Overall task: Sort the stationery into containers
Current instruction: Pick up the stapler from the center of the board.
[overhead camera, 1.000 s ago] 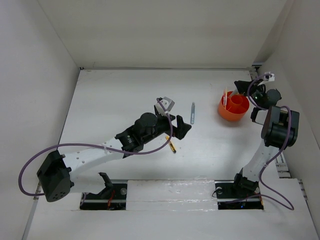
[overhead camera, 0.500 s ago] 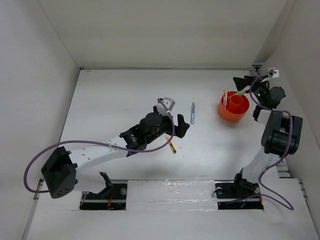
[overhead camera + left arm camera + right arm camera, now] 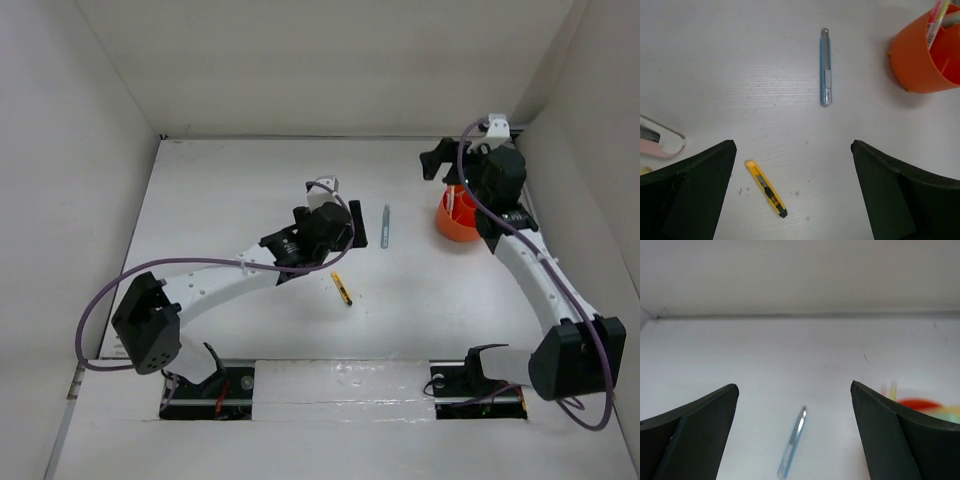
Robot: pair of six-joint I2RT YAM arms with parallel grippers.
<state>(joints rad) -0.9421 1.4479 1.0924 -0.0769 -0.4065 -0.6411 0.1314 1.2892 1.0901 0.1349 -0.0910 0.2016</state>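
Observation:
A grey-blue pen (image 3: pixel 385 226) lies mid-table; the left wrist view shows this pen (image 3: pixel 825 67) ahead of my left gripper (image 3: pixel 792 146), which is open and empty. A short yellow-black utility knife (image 3: pixel 766 188) lies between its fingers (image 3: pixel 700 185), below them on the table. From above, the left gripper (image 3: pixel 359 228) is just left of the grey-blue pen, and the yellow-black knife (image 3: pixel 342 288) is nearer the arm bases. The orange pot (image 3: pixel 452 222) holds several markers (image 3: pixel 935 20). My right gripper (image 3: pixel 432 166) hovers open and empty beyond the pot, facing left.
White walls close the table on the left, back and right. The right arm reaches over the pot's right side. A pink and grey item (image 3: pixel 657 142) lies at the left edge of the left wrist view. The right wrist view shows the grey-blue pen (image 3: pixel 792 450) and the blurred pot (image 3: pixel 920 404).
The right gripper has opened and swung from right of the pot to its far side; a pale green marker seen by its jaws is now in the pot. The left gripper has moved farther from the bases.

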